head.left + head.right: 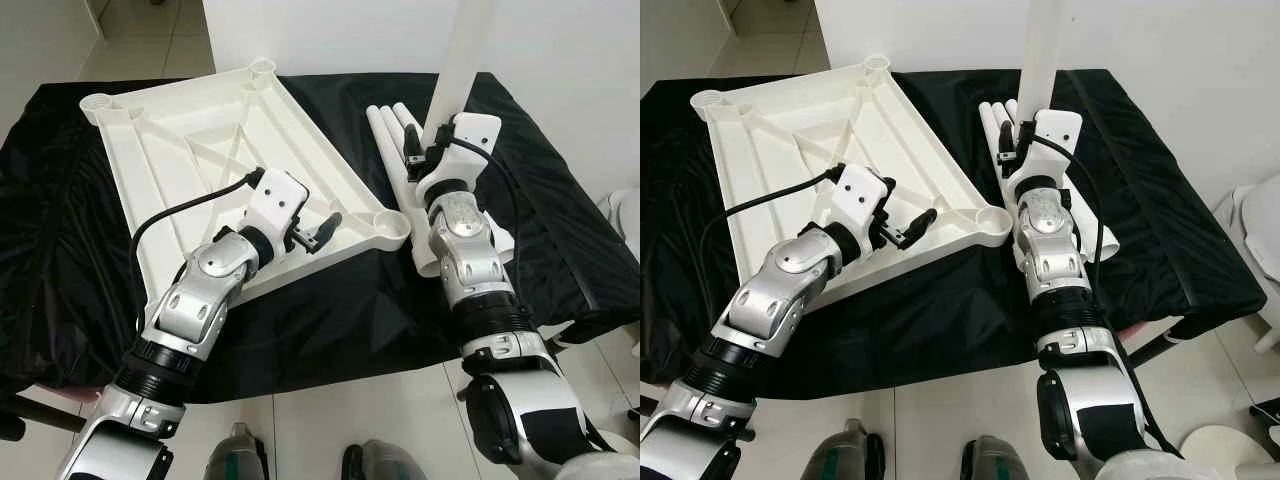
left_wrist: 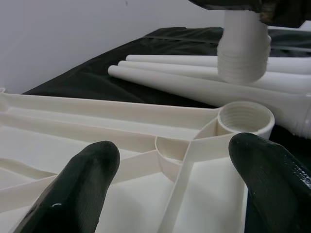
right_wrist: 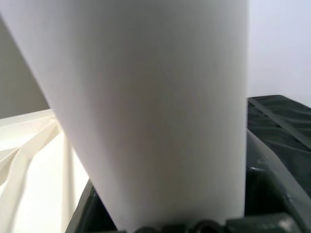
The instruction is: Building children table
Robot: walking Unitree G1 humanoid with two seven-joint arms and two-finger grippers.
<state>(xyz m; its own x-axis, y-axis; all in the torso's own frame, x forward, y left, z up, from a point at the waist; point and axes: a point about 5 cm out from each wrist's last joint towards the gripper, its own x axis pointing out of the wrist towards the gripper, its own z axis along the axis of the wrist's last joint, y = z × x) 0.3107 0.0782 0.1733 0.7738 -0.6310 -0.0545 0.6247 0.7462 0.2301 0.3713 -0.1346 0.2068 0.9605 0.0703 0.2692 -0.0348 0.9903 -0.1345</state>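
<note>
The white table top [image 1: 200,150] lies upside down on the black cloth, ribs facing up, with a threaded socket [image 2: 245,116] at its near right corner. My right gripper [image 1: 432,135] is shut on a white table leg [image 1: 462,50], holding it upright. The leg's threaded end [image 2: 243,53] hangs just above and slightly behind that socket. My left gripper [image 1: 318,233] is open over the top's near right ribs, a short way left of the socket, with nothing between its fingers [image 2: 77,189]. Three more legs [image 1: 385,125] lie side by side beyond the corner.
The black cloth [image 1: 560,200] covers the whole work table, whose front edge is close to me. A white wall stands right behind it. A white rounded object [image 1: 1260,215] stands on the tiled floor at the far right.
</note>
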